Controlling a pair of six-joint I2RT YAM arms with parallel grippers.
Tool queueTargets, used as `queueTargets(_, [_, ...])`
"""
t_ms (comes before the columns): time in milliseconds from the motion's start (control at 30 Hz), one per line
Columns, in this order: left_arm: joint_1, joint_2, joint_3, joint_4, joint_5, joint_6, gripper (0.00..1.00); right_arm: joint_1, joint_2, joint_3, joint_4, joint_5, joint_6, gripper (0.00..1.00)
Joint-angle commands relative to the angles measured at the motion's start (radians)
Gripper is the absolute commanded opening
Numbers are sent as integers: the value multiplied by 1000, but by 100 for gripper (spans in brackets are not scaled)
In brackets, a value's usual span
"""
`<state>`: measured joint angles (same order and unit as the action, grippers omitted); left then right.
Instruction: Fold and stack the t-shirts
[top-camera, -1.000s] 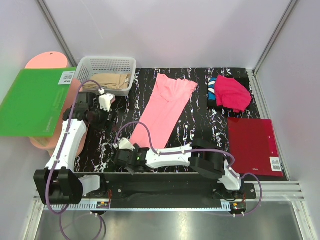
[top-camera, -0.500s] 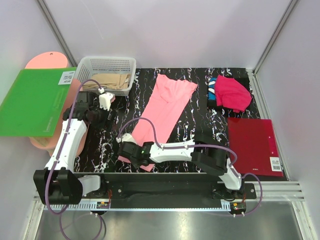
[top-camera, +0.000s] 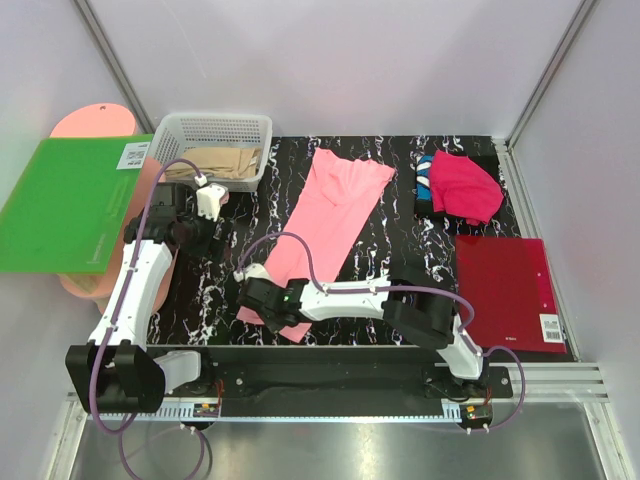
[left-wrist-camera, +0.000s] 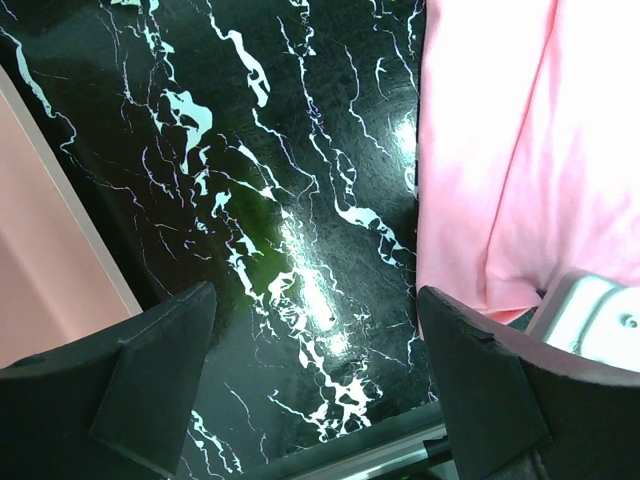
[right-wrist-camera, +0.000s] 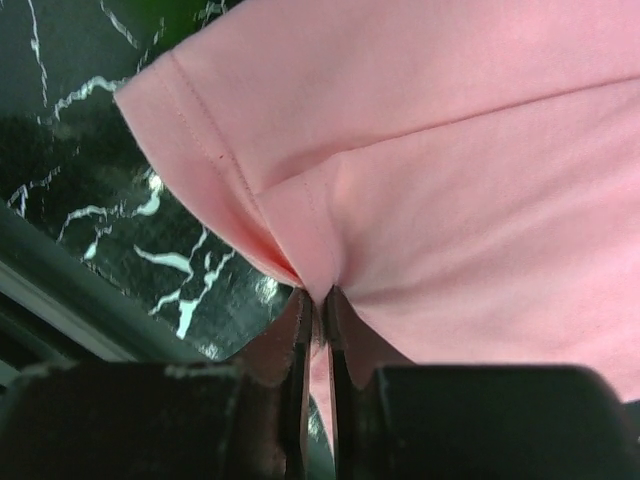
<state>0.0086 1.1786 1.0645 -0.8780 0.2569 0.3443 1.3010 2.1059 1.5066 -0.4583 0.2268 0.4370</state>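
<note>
surroundings: a dark-red board (top-camera: 505, 290) lies flat at 4 o'clock on the black marbled table (top-camera: 400, 250). a green board (top-camera: 65, 205) at 9 o'clock overhangs the table's left edge and rests on a pink oval board (top-camera: 95, 122).
in the way: the right arm reaches along the near edge toward 7 o'clock, and its purple cable arches over the near end of the salmon-pink t-shirt (top-camera: 330, 215).
basket: a white slotted basket (top-camera: 215, 128) at 11 o'clock holds beige cloth (top-camera: 225, 163).
salmon-pink t-shirt: lies flat mid-table in 1 long strip slanting from 12 o'clock to 7 o'clock.
other shirts: the magenta t-shirt (top-camera: 465, 187) is crumpled at 2 o'clock on top of the blue t-shirt (top-camera: 425, 180), which shows only as a strip at its 9 o'clock side.
right gripper (right-wrist-camera: 318, 310): fingers pressed together, pinching the salmon-pink t-shirt's near hem around its middle, and the cloth puckers into the pinch.
left gripper (left-wrist-camera: 315, 370): fingers spread wide above bare table, beside the salmon-pink t-shirt's left edge, holding nothing.
</note>
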Motion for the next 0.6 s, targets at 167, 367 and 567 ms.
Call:
queueTargets(167, [-4, -33, 0, 36, -19, 15, 86, 176, 14, 171, -371, -98, -27, 11])
queueTargets(367, [-2, -37, 2, 36, -16, 21, 86, 179, -113, 178, -370, -156, 34, 11])
queueTargets(567, [-4, -34, 5, 36, -18, 21, 86, 64, -202, 87, -341, -178, 39, 11])
